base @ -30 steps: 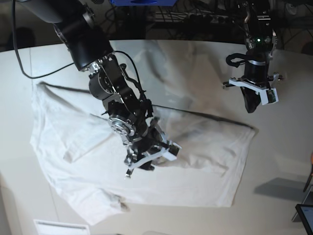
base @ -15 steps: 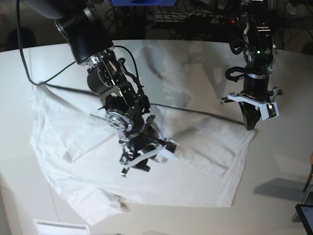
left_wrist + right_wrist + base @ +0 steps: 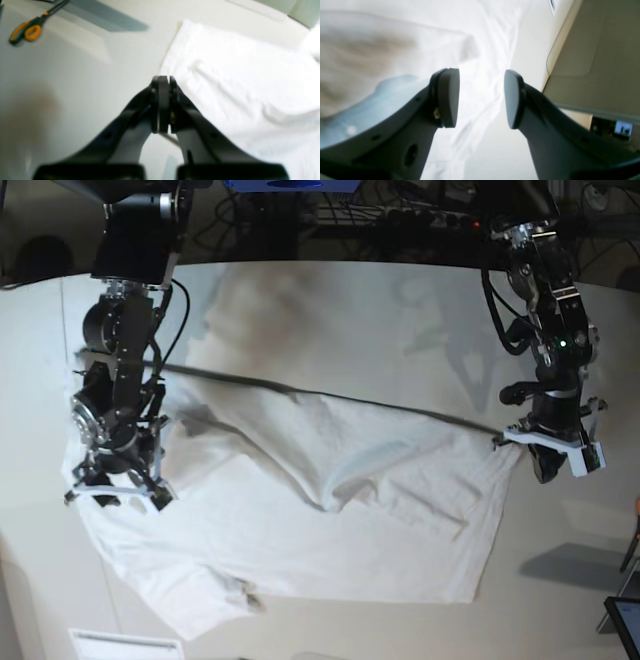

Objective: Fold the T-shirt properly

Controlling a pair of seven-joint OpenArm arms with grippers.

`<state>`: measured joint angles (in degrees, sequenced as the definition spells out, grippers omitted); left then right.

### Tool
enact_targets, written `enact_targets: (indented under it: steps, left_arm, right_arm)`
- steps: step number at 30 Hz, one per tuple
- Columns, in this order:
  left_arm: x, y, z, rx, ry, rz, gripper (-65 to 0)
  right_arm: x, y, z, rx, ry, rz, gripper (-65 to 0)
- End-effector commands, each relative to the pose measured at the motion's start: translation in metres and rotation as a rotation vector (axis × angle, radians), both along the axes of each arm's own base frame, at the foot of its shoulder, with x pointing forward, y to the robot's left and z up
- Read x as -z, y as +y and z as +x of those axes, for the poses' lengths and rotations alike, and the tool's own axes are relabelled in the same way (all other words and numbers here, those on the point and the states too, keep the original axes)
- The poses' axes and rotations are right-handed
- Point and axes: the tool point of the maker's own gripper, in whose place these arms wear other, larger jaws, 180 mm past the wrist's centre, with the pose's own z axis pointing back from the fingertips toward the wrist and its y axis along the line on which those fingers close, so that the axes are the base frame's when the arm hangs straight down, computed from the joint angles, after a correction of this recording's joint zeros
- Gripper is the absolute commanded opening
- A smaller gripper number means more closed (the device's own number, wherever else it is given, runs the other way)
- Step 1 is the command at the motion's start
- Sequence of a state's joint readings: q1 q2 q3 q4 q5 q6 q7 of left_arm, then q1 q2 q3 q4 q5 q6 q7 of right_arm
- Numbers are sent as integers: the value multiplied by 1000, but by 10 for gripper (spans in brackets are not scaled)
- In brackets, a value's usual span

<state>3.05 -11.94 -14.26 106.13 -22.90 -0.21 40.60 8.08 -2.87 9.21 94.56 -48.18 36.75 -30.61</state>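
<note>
The white T-shirt [image 3: 300, 530] lies spread and wrinkled across the table, with a raised crease near its middle. My right gripper [image 3: 112, 498] is open over the shirt's left edge; in the right wrist view its jaws [image 3: 481, 97] stand apart, empty, above white cloth [image 3: 490, 50]. My left gripper [image 3: 548, 470] hangs just off the shirt's right corner. In the left wrist view it [image 3: 162, 80] is shut, tips beside the shirt's hemmed edge [image 3: 237, 87]. No cloth shows between its jaws.
Orange-handled scissors [image 3: 25, 30] lie on the bare table beyond the left gripper. A dark screen corner [image 3: 625, 620] sits at the bottom right. A white sheet [image 3: 125, 645] lies at the front left edge. Cables run behind the table.
My right gripper has moved from the middle of the shirt to its left edge. My left gripper has come down and forward to the shirt's right corner.
</note>
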Motion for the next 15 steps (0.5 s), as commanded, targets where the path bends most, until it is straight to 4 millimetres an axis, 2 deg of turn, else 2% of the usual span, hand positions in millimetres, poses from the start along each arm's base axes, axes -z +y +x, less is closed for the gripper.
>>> enact_targets:
  steps: [1, 4, 7, 11, 15]
  left_arm:
    - [-13, 4, 8, -3, -35, 15, -650]
    - [6, -4, 24, 40, 33, 32, -650]
    - [43, -20, 32, 99, 162, 148, -650]
    - [76, -26, 27, 106, 263, 226, -650]
    - [94, -20, 19, 97, 320, 245, -650]
  right_arm:
    - [-10, -6, 1, 12, -30, 1, -373]
    - [0, -9, -9, 15, -1, 30, -373]
    - [9, -6, -18, 11, 15, 58, -373]
    - [18, -6, -28, 12, 41, 58, -373]
    - [24, -6, -34, 14, 58, 58, -373]
